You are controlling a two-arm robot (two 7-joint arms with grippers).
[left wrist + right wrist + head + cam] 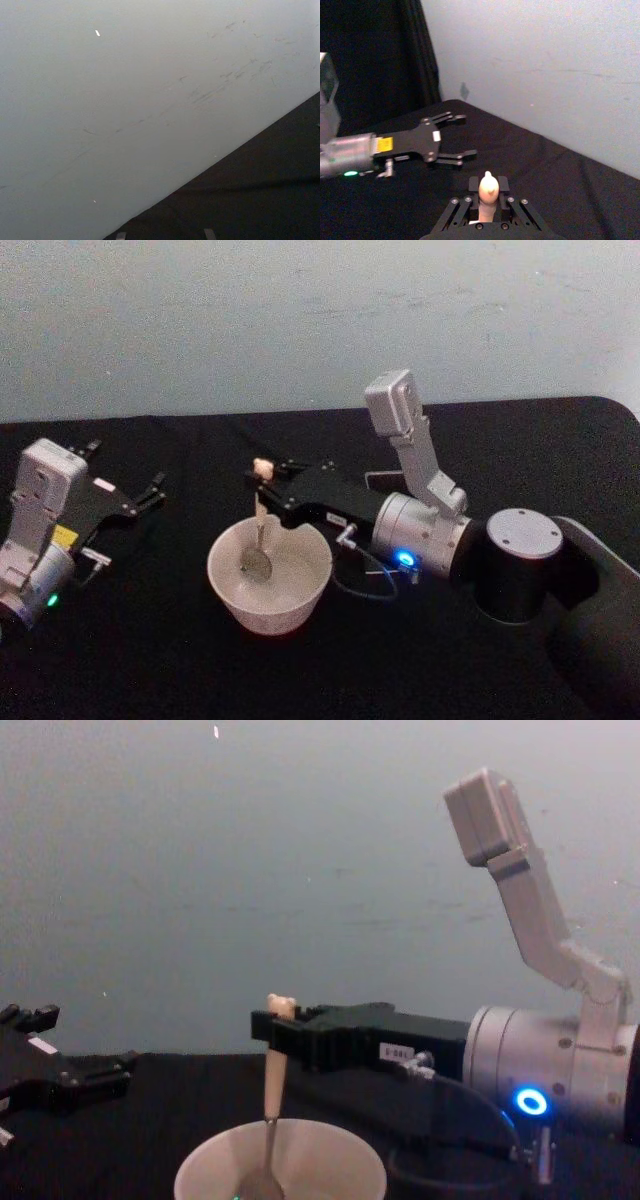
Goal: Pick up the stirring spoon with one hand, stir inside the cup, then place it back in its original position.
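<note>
Sitting nearest, toward the near edge of the table (150,670) and about midway along it, the cup (270,612) stands upright with its mouth open, so a spoon can work straight down into it. The stirring spoon (257,562) hangs close to vertical. Its metal bowl is low inside the cup, and its bear-topped handle rises clear above the rim. The right gripper (262,484) reaches in level from the right side, above the cup, with its fingers closed narrow on the upper handle just under the bear head. Gripping so high keeps the fingers out of the cup and likely leaves the wrist free to swing the bowl round. This looks like the stirring step, with the return not yet done. The left gripper (127,464) rests by the left edge, fingers spread wide and holding nothing, well apart from the cup. Farther back, behind the right wrist, a dark box-like shape (384,480) may be the spoon's holder, but it is mostly hidden.
</note>
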